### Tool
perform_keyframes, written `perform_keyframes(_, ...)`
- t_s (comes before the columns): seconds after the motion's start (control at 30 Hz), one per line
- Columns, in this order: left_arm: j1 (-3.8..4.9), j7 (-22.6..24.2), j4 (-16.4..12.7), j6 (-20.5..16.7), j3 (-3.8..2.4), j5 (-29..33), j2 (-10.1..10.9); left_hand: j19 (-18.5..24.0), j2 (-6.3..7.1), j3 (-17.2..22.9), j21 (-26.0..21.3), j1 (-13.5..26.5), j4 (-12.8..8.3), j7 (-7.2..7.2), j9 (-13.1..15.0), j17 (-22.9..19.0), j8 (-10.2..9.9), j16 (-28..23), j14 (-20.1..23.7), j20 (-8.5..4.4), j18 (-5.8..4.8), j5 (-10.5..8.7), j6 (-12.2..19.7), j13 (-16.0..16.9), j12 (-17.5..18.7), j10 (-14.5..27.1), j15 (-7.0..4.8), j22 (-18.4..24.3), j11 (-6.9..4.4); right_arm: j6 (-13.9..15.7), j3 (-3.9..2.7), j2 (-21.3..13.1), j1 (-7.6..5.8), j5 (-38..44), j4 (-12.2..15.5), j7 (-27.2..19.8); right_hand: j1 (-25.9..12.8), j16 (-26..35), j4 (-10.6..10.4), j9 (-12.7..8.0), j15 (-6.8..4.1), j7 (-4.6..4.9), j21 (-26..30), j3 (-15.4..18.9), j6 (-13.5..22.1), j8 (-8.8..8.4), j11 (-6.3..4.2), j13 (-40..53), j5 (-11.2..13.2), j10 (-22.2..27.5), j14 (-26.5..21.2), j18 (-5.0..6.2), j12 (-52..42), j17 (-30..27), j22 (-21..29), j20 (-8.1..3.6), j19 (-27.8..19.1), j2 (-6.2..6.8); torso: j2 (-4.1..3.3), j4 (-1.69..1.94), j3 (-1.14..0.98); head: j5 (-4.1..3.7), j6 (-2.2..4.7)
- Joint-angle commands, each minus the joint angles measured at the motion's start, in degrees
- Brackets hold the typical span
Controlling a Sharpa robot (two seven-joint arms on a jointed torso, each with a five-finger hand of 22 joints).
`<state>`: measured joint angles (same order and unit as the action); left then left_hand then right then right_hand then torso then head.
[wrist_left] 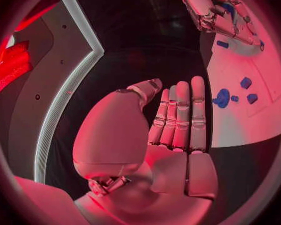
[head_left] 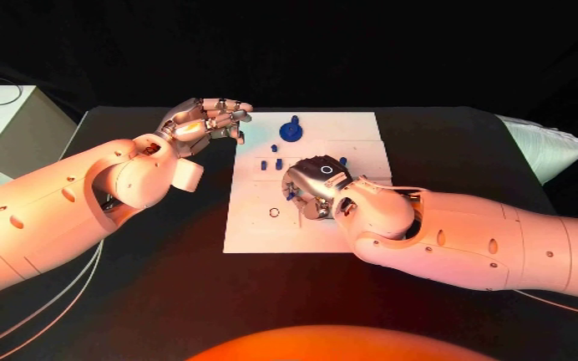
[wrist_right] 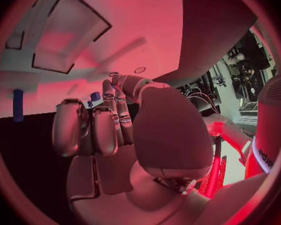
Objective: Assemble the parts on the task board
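Task board (head_left: 259, 227), a flat white rectangular plate, lies in the middle of the head view on the black counter (head_left: 157, 277). Several small blue plastic parts are on its upper half. A round blue part with a stem (head_left: 291, 131) is near the upper edge, and a few short blue pegs (head_left: 278, 163) are below it, close together. A small dark circle is marked on the lower left area of the board.

Left silver robot hand (head_left: 207, 123) is in the upper left of the frame, just off the board's left edge, above the counter. Its fingers are straight and side by side in the left wrist view, and it holds nothing.

Right silver robot hand (head_left: 316, 190) is at the centre of the frame, low over the board, with fingers bent down. It seems to have a blue part between them.

I judge the assembly is in an early or middle stage: the pegs look loose or only partly placed, and the marked circle is still empty.
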<state>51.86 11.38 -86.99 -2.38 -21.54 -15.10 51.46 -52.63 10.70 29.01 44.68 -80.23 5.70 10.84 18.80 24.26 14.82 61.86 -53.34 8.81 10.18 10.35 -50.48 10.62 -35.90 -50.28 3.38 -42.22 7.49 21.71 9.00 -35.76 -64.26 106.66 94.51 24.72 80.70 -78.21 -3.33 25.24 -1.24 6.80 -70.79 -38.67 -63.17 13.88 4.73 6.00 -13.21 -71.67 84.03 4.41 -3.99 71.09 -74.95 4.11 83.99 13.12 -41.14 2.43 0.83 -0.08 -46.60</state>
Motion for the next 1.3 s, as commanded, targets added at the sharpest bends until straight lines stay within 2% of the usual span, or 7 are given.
perform_keyframes(0.03,-0.03,0.3,-0.1,0.9,-0.04,0.2,0.0,-0.4,0.21,-0.3,-0.3,-0.1,-0.1,0.19,0.0,-0.1,-0.3,-0.2,-0.2,0.12,0.34,0.26,0.3,-0.1,-0.1,0.3,0.14,0.0,-0.14,-0.6,-0.02,0.1,-0.01,2.9,0.0,3.3,0.2,-0.2,0.1,0.1,-0.4,0.07,-0.2,-0.3,-0.3,0.15,-1.65,0.0,-0.1,-2.1,2.5,-0.66,-0.1,0.1,-4.2,-0.21,1.1,-0.65,0.01,0.02,-0.04,0.04,-0.04)
perform_keyframes(0.4,-0.03,0.1,-0.1,1.0,-0.04,0.2,-0.1,-0.4,0.24,-0.4,-0.4,-0.1,0.0,0.2,-0.1,-0.1,-0.3,-0.2,-0.2,0.13,0.34,0.25,0.3,-0.1,-0.1,0.4,0.15,0.1,-0.12,2.4,-0.03,0.2,-0.02,3.4,0.2,3.2,0.1,-0.1,0.2,0.1,-0.41,0.07,-0.5,-0.3,-0.3,0.17,-1.65,0.0,-0.1,-2.1,2.4,-0.72,-0.1,0.0,-4.4,-0.21,1.2,-0.63,-0.01,-0.01,-0.06,0.23,-0.17)
perform_keyframes(0.57,-0.03,0.0,-0.1,1.0,-0.04,0.2,0.0,-0.4,0.24,-0.4,-0.4,-0.1,0.0,0.2,-0.1,-0.1,-0.3,-0.2,-0.2,0.13,0.34,0.25,0.3,-0.1,-0.1,0.4,0.15,0.1,-0.12,1.4,-0.03,0.2,-0.02,3.4,0.2,3.2,0.1,-0.1,0.2,0.1,-0.41,0.07,-0.5,-0.3,-0.3,0.17,-1.65,0.0,-0.1,-2.1,2.4,-0.72,-0.1,0.0,-4.4,-0.21,1.2,-0.63,0.0,-0.11,-0.06,0.24,-0.24)
perform_keyframes(0.87,-0.03,0.0,-0.1,1.0,-0.04,0.2,0.0,-0.4,0.24,-0.4,-0.4,-0.1,0.0,0.2,-0.1,-0.1,-0.3,-0.2,-0.2,0.13,0.34,0.25,0.3,-0.1,-0.1,0.4,0.15,0.1,-0.12,-0.5,-0.02,0.5,-0.02,3.4,-0.1,3.4,0.0,-0.2,0.2,0.1,-0.41,0.07,-0.6,-0.3,-0.3,0.19,-1.66,0.0,0.0,-2.2,2.5,-0.73,-0.1,0.0,-4.5,-0.21,1.2,-0.61,0.02,0.02,-0.03,0.16,-0.36)
perform_keyframes(1.3,-0.03,-0.1,-0.1,1.1,-0.04,0.2,0.1,-0.4,0.23,-0.5,-0.6,0.0,0.1,0.21,-0.1,-0.1,-0.4,-0.3,-0.2,0.14,0.33,0.26,0.4,-0.1,-0.1,0.5,0.18,0.2,-0.1,-0.8,-0.01,0.9,-0.02,3.3,-0.3,3.2,0.0,-0.2,0.2,0.1,-0.41,0.07,-0.6,-0.3,-0.3,0.19,-1.66,0.0,0.0,-2.2,2.5,-0.73,-0.1,0.0,-4.5,-0.21,1.2,-0.61,0.01,0.02,-0.05,0.26,-0.45)
